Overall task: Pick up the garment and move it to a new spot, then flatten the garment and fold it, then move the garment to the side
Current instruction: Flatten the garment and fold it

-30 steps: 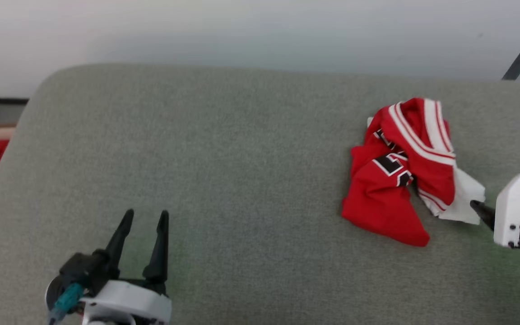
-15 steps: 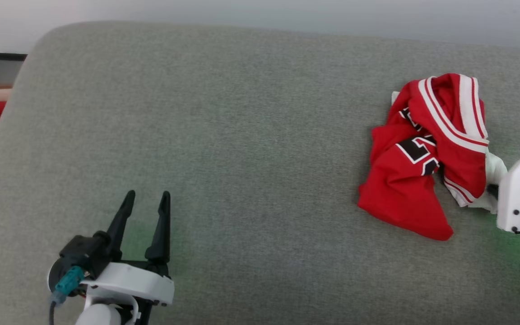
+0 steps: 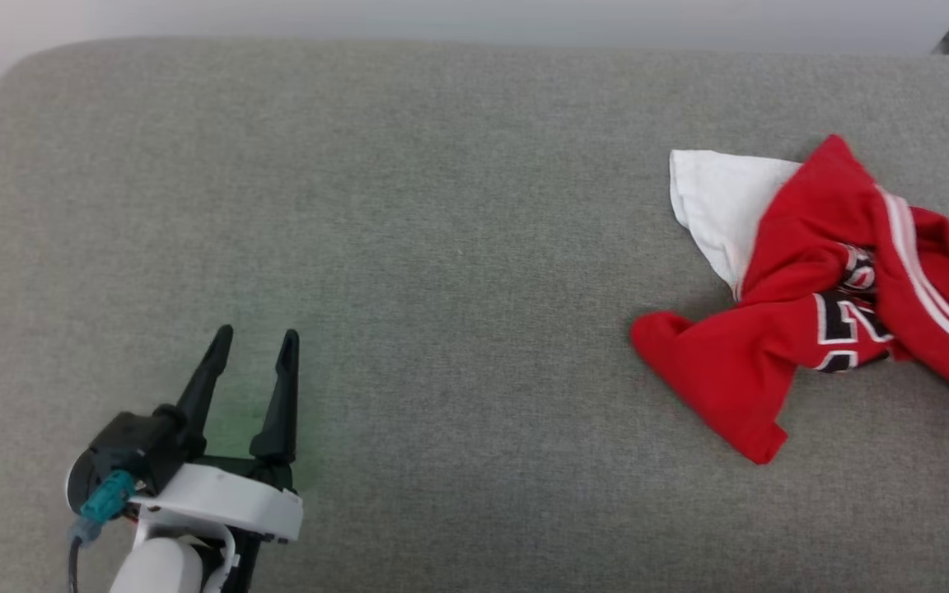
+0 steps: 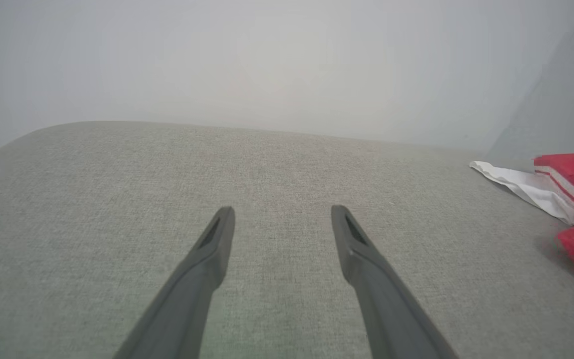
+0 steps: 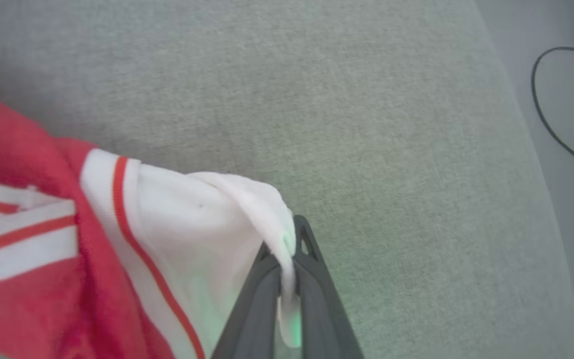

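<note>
While the right pincer (image 5: pixel 290 245) clamps the garment (image 3: pixel 738 371), the left pincer (image 3: pixel 256 333) gapes.

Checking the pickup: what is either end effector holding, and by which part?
Right end effector pinches the red number-23 jersey shirt by its white sleeve; left end effector empty.

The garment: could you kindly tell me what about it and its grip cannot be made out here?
- Head view: the garment is cut off by the right edge.
- Head view: folds hide part of its black number.
- Left wrist view: the right edge cuts off most of it.
- Right wrist view: the right gripper is shut on its white sleeve; the fingers hide how deep the cloth sits.
</note>
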Tool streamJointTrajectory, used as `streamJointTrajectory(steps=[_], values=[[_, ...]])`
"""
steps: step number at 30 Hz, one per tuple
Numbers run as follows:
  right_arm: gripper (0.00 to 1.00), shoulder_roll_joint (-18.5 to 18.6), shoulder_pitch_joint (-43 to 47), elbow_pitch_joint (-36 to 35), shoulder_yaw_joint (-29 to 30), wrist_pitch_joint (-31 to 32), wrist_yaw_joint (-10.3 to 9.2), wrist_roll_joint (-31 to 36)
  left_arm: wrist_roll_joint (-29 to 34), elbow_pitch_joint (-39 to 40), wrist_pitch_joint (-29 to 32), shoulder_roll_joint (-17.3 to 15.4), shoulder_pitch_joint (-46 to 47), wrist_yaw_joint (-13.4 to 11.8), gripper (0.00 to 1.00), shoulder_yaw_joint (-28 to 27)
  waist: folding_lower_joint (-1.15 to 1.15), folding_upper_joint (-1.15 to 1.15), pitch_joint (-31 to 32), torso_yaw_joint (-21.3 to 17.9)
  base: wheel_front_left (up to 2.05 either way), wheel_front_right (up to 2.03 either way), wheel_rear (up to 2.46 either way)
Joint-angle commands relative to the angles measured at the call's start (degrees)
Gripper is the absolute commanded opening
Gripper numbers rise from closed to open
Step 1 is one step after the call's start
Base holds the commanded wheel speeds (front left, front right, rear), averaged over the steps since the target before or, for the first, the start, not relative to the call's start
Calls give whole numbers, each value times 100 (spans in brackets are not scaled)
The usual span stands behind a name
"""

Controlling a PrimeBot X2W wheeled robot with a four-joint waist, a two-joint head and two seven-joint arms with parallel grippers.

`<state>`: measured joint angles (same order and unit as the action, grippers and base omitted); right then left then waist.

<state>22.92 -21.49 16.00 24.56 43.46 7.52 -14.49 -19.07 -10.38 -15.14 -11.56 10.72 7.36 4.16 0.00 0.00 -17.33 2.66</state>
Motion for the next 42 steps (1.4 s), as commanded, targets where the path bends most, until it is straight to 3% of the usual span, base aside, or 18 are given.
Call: streamJointTrajectory(steps=[1, 4, 5, 6, 7, 9, 13, 19, 22, 29, 33, 38, 42], values=[[0, -13, 155, -38, 124, -88, -6, 262, -16, -1, 2, -84, 104, 17, 100, 53, 0, 0, -72, -79, 0, 0, 0], [0, -217, 159, 0, 156, -210, -6, 371, -2, -29, 2, -235, 194, 18, 100, 160, 0, 0, -91, -163, 0, 0, 0], [6, -263, 126, -18, 165, -327, -6, 392, 2, -41, 2, -296, 251, 18, 100, 219, 0, 0, -90, -195, 0, 0, 0], [49, -343, 60, -18, 207, -479, -6, 387, -2, -56, 2, -361, 325, 18, 100, 296, 0, 0, -84, -228, 0, 0, 0], [100, -443, -7, -9, 234, -646, -6, 392, -34, -68, 2, -433, 414, 18, 100, 379, 0, 0, -68, -261, 0, 0, 0], [100, -528, -46, -16, 265, -849, -6, 381, -79, -80, 2, -512, 529, 18, 100, 497, 0, 0, -51, -288, 0, 0, 0], [100, -782, 15, -266, 187, -1714, -6, 299, -277, -181, 113, -968, 1199, 17, 100, 1127, 0, 0, 36, -442, 0, 0, 0], [100, -1307, 262, -983, -481, -2689, -6, -73, -617, -341, 910, -1696, 2683, 16, 100, 2382, 0, 0, 30, -977, 0, 0, 0], [100, -1591, 360, -1260, -926, -2939, -6, -268, -1174, -608, 1477, -1821, 3446, 15, 100, 2995, 0, 0, -37, -1290, 0, 0, 0], [100, -1908, 558, -1541, -1689, -3291, -6, -585, -3138, -1729, 3598, -1608, 4804, 16, 100, 3990, 0, 0, -342, -1975, 0, 0, 0], [100, -1958, 585, -1530, -1854, -3419, -6, -675, -4048, -2335, 4861, -1460, 5322, 17, 100, 4234, 0, 0, -573, -2301, 0, 0, 0], [100, -1994, 483, -1447, -2033, -3581, -6, -806, -4711, -3065, 5749, -1203, 5781, 17, 100, 4184, 0, 0, -860, -2657, 0, 0, 0], [100, -2004, 400, -1336, -2184, -3722, -6, -892, -4675, -3569, 6148, -1105, 6065, 14, 100, 4343, 0, 0, -1024, -2860, 0, 0, 0]])
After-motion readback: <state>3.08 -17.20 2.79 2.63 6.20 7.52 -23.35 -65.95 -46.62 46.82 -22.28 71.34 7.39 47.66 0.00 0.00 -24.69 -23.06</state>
